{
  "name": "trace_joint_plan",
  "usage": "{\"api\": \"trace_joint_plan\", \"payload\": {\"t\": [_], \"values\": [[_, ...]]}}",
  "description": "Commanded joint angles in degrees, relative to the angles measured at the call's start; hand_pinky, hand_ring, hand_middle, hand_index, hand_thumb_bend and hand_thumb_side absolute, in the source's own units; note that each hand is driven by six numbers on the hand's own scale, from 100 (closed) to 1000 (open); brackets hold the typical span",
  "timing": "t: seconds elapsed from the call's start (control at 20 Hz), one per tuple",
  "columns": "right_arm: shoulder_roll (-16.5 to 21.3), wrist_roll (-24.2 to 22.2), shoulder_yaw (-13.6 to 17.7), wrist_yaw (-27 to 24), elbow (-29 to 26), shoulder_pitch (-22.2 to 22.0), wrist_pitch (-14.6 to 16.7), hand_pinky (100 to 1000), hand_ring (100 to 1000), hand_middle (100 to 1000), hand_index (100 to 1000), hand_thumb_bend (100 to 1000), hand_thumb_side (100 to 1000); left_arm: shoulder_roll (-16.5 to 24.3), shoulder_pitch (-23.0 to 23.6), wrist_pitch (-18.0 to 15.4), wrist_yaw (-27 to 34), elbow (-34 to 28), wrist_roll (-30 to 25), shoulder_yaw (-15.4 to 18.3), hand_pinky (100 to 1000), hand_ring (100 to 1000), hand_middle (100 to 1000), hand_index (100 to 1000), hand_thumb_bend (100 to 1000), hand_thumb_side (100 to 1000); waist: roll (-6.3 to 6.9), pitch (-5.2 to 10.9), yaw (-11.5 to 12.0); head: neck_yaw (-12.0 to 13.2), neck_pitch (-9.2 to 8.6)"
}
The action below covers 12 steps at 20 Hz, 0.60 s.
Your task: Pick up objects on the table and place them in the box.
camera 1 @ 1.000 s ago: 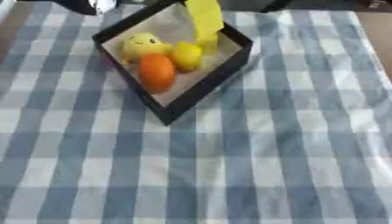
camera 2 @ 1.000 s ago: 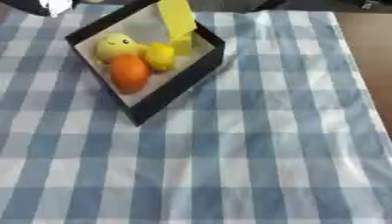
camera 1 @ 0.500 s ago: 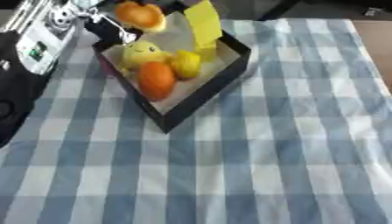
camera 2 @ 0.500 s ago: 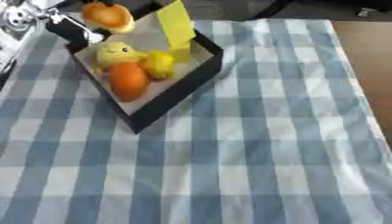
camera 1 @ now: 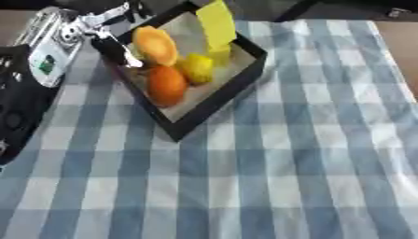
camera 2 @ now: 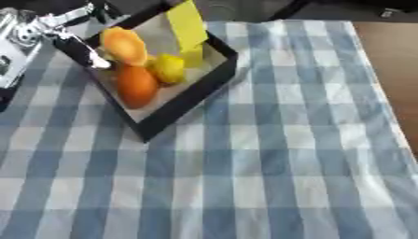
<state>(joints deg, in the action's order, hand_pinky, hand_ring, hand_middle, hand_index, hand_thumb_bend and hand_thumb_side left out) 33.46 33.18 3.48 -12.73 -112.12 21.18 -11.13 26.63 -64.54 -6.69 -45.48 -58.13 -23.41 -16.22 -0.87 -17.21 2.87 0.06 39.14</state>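
box (camera 1: 214, 108) sits at the far left of the checked cloth (camera 1: 310, 154), black, turned corner-on. inside: an orange (camera 1: 166, 85) lying low, a small yellow fruit (camera 1: 198, 68) just beside it, a yellow block (camera 1: 217, 23) leaning upright at the far corner. left hand (camera 1: 112, 43) reaches in over the box's left wall, dark fingers spread beside a pale orange fruit (camera 1: 155, 45) and no longer gripping it; that fruit is at the box's left side, and whether it touches anything beneath cannot be told. right hand not visible in either view. no loose objects show on the cloth nearer the robot. step in hand looks like the placing itself: carried fruit is already in the box, let go. next move, as i judge it, calls for lifting the hand straight up clear of the wall. risk: fruit could roll against the others or fingers could catch the rim.
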Motion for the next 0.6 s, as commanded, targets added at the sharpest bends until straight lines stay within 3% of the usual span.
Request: {"api": "trace_joint_plan", "payload": {"t": [0.05, 0.2, 0.35, 0.4, 0.55, 0.6], "values": [[0.93, 0.04, 0.33, -0.27, -0.58, 0.33, 0.12, 847, 780, 726, 793, 208, 552, 0.90, -1.03, 0.60, -0.97, -1.03, 1.44, 1.06, 876, 789, 804, 915, 880, 390, 0.41, 1.80, 0.12, -0.18, 0.06], [0.91, 0.05, 0.28, -0.34, -0.51, 0.13, 0.09, 848, 779, 725, 793, 208, 554, 1.09, -1.18, 0.90, -1.61, -1.82, 1.82, 1.31, 885, 798, 814, 922, 929, 406, 0.39, 1.85, 0.26, -0.21, 0.22], [0.94, 0.06, 0.25, -0.39, -0.50, -0.01, 0.08, 848, 779, 725, 793, 206, 555, 1.23, -1.11, 1.00, -1.10, -2.80, 2.09, 1.76, 875, 788, 805, 916, 898, 400, 0.36, 1.90, 0.34, -0.30, 0.30], [0.96, 0.05, 0.24, -0.39, -0.50, -0.08, 0.06, 848, 779, 724, 793, 209, 554, 1.30, -1.06, 1.10, -0.32, -3.42, 2.33, 2.09, 858, 769, 792, 904, 814, 410, 0.34, 1.92, 0.39, -0.36, 0.35], [1.08, 0.11, 0.31, -0.36, -0.52, -0.30, 0.04, 849, 779, 725, 793, 207, 555, 2.50, -0.52, 2.36, 4.44, -7.57, 3.98, 3.26, 841, 749, 783, 903, 761, 444, 0.38, 2.04, 0.63, -0.45, 0.59], [1.19, 0.13, 0.36, -0.32, -0.56, -0.36, 0.06, 848, 779, 725, 794, 206, 554, 3.31, -0.16, 2.97, 6.74, -9.93, 4.76, 3.79, 829, 732, 777, 895, 660, 411, 0.45, 2.12, 0.77, -0.54, 0.71]]}}
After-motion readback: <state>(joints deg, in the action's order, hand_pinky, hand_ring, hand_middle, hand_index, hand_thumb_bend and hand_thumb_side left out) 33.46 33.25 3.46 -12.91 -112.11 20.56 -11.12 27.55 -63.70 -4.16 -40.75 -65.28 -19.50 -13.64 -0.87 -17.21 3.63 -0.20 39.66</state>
